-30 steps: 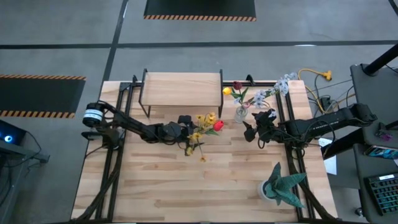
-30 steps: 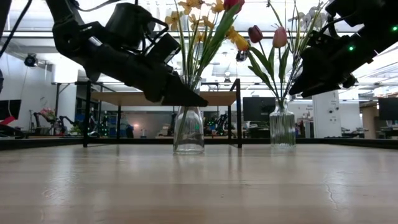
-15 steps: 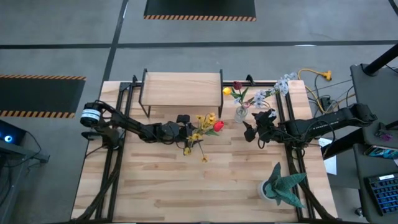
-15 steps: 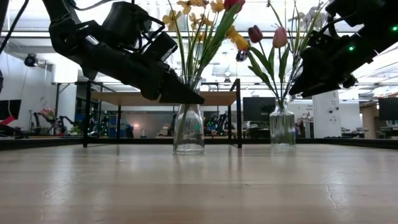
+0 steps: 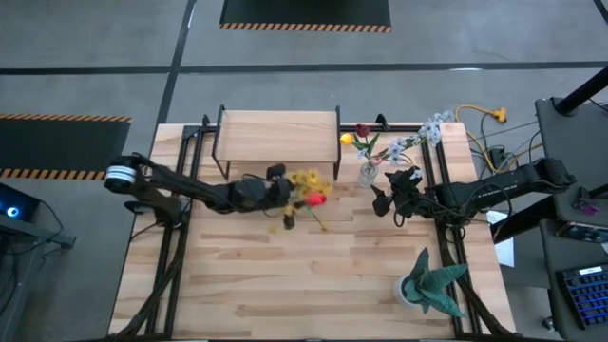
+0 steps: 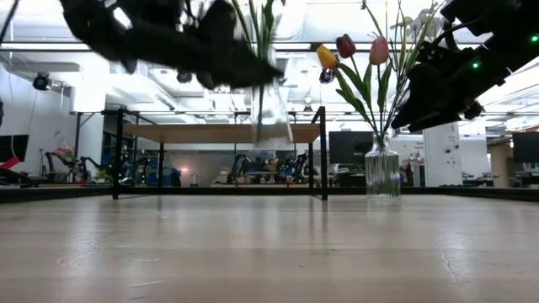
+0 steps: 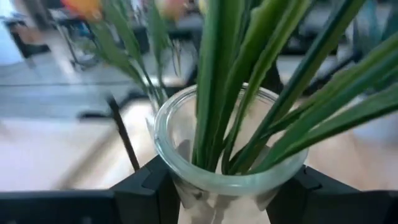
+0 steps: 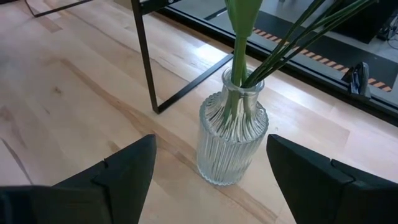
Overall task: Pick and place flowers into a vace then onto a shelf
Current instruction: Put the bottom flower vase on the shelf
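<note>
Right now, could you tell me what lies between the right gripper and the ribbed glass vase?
Nothing: in the right wrist view, only bare tabletop separates the open right gripper from the ribbed glass vase.

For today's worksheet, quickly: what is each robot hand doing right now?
Left hand: closed on the glass vase of flowers, lifted off the table.
Right hand: open, empty, facing the ribbed vase.

Two dark jointed arms, white-banded left base

Robotics lab: robot rigs (image 6: 80, 164) behind, monitors (image 6: 345, 147).
</note>
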{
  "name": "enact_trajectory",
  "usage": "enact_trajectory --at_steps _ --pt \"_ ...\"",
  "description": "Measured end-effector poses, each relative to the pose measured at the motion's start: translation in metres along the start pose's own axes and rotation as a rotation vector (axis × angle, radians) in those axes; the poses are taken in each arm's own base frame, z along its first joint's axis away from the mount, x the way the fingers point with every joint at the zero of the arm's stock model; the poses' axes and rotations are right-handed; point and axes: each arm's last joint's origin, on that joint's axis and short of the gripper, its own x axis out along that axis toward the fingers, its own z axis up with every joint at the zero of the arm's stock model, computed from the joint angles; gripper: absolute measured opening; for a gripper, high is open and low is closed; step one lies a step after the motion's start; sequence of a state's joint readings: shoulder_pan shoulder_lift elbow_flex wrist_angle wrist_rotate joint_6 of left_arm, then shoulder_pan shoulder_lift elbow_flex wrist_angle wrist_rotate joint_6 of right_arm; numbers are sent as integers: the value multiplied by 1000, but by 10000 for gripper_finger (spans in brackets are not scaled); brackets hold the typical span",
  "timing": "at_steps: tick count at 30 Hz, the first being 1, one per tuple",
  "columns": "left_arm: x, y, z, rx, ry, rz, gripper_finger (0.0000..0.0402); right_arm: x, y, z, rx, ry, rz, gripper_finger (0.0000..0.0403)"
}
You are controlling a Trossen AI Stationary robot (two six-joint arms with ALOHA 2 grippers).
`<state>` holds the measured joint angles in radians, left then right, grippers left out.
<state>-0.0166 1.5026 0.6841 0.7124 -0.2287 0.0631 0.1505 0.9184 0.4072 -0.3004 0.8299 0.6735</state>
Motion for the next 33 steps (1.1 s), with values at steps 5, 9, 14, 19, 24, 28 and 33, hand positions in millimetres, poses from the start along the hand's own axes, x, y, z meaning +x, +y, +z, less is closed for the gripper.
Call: enact_trajectory --at_steps 5,9,14,19,24,28,33 --pt "-24 14 47 -34 -19 187 155 0 0 0 0 0 0 297" --pt "-45 27 75 -23 19 424 155 0 0 0 1 0 1 297" --pt "-68 50 96 -54 -7 679 155 0 0 0 1 -1 1 297" --pt "-82 78 90 -152 -32 849 155 0 0 0 2 0 2 297" --pt "-84 105 71 -206 -3 976 155 0 0 0 1 1 3 297" --pt "-85 119 67 -223 -3 1035 155 0 0 0 0 0 3 297" --pt "-88 129 62 -269 7 1085 155 0 0 0 -3 1 3 297"
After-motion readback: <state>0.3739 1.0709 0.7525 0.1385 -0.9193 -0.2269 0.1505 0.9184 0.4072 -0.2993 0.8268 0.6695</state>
